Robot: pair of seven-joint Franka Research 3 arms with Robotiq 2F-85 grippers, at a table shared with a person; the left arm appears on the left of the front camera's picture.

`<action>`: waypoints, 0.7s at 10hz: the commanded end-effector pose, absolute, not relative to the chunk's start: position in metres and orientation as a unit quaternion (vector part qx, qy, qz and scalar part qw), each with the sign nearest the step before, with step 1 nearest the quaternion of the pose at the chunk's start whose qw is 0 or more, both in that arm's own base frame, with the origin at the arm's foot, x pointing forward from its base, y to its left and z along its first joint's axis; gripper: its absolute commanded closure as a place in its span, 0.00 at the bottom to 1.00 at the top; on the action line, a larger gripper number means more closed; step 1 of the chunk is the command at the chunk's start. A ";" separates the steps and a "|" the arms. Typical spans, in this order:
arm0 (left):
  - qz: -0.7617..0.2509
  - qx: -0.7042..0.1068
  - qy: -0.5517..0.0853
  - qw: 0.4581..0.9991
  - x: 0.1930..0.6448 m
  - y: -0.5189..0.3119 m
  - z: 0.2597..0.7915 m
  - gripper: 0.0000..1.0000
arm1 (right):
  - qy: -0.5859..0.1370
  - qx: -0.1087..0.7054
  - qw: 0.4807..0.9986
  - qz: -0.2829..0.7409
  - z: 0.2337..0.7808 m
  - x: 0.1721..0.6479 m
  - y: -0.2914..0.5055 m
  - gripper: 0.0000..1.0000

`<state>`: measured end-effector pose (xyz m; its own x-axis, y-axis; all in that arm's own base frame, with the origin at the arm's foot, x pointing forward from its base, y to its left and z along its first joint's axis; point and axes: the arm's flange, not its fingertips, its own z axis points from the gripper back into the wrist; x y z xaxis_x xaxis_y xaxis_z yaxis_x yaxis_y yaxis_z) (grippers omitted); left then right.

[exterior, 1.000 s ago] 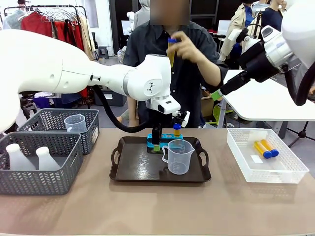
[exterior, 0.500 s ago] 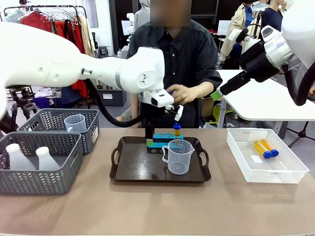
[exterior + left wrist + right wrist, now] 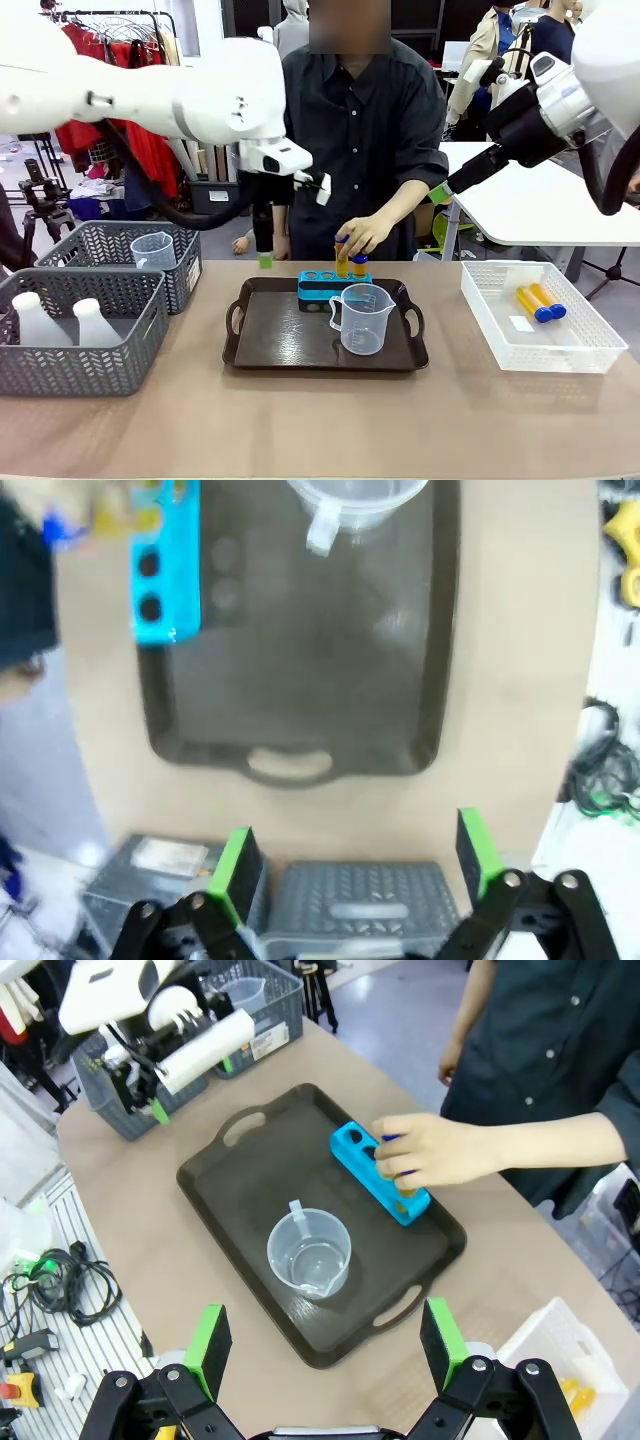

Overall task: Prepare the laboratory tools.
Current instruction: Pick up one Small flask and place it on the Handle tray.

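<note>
Clear thin plastic: the measuring beaker [image 3: 362, 318] stands upright on the tray [image 3: 280, 345]. I judge it light, slick, squashable; grip the handle [image 3: 336, 304]. My left hand [image 3: 353, 825] and right hand [image 3: 322, 1310] stand wide, empty.

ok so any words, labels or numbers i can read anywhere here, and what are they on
No text here can be read.
white label in the white basket: too small to read.
white sticker on a grey mesh basket: blurred, unreadable.
</note>
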<state>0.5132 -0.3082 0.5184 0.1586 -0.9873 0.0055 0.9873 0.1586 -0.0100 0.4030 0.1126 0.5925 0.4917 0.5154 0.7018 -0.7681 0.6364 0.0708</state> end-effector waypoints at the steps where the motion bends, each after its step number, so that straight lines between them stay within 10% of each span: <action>1: -0.559 0.005 0.023 0.829 0.497 -0.281 0.532 0.00 | -0.331 0.195 0.841 0.381 0.594 0.403 0.113 0.00; 7: -0.292 0.014 0.001 0.956 0.453 -0.186 0.554 0.00 | -0.331 0.195 0.841 0.381 0.594 0.403 0.113 0.00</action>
